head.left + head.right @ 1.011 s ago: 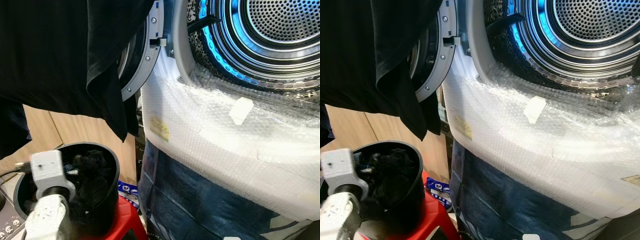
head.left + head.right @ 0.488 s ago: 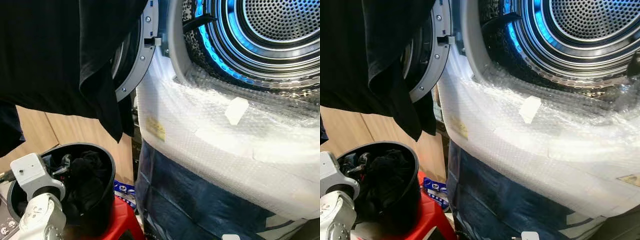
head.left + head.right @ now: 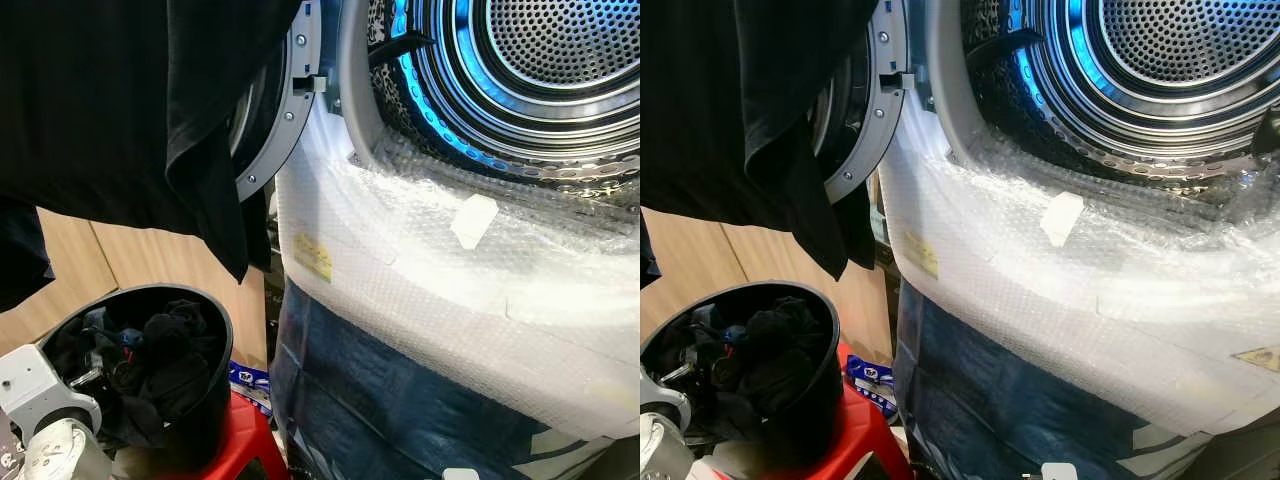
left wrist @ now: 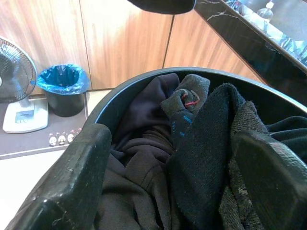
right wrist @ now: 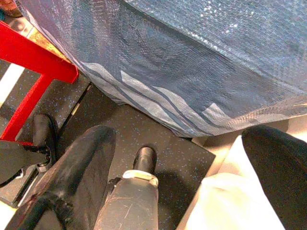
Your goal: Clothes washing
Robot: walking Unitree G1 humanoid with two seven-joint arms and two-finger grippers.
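Nearest to us, our left gripper hangs just above the black bucket, its two black fingers spread wide with nothing between them; the dark clothes lie straight ahead of and below the fingers, right between them, so the coming move looks to be a short drop into the pile and a squeeze. Our left arm is plainly the nearer one; the right gripper hangs idle low beside the machine, aimed at the dark speckled floor, fingers also apart and empty. The laundry is a soft, crumpled heap with no clear long axis: a smooth dark knit under a thicker, fuzzy sock-like piece with a red stitch. We judge it will bunch and drag neighbours along when pinched. The bucket is round, smooth plastic and sits on a red stool. Farther on, to our right, the washing machine's front is wrapped in bubble wrap over blue sheeting, and its perforated steel drum stands open, lit blue. A black garment hangs at upper left, across the open door.
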